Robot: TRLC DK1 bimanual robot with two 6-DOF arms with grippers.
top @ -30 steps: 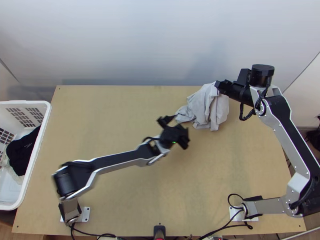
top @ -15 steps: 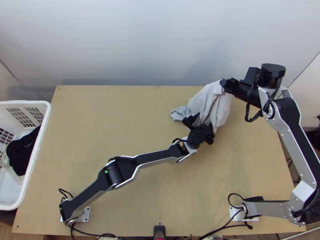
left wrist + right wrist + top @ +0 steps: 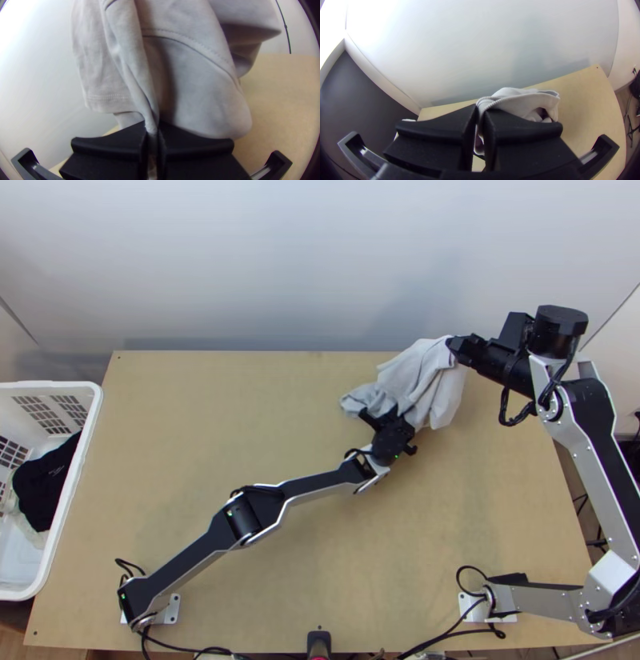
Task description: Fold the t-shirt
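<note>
- Two grippers of mine each pinch part of a pale grey t-shirt [image 3: 428,376], bunched and unspread near the far right of the wooden table [image 3: 240,420].
- My left gripper [image 3: 152,125] has its fingers pressed together on a narrow, gathered fold; a stitched hem [image 3: 108,97], probably a sleeve's, hangs beside it.
- My right gripper [image 3: 480,108] clamps a ribbed band [image 3: 485,101], likely the neckline.
- To do this well, I should keep both pinches firm, draw them apart gently until the cloth between is taut, then lower it flat; pulling hard could slip the thin fold.
- Seen from above, the heap's long axis slants from my right gripper at the far right towards the table's middle, the ribbed band at the far-right end.
</note>
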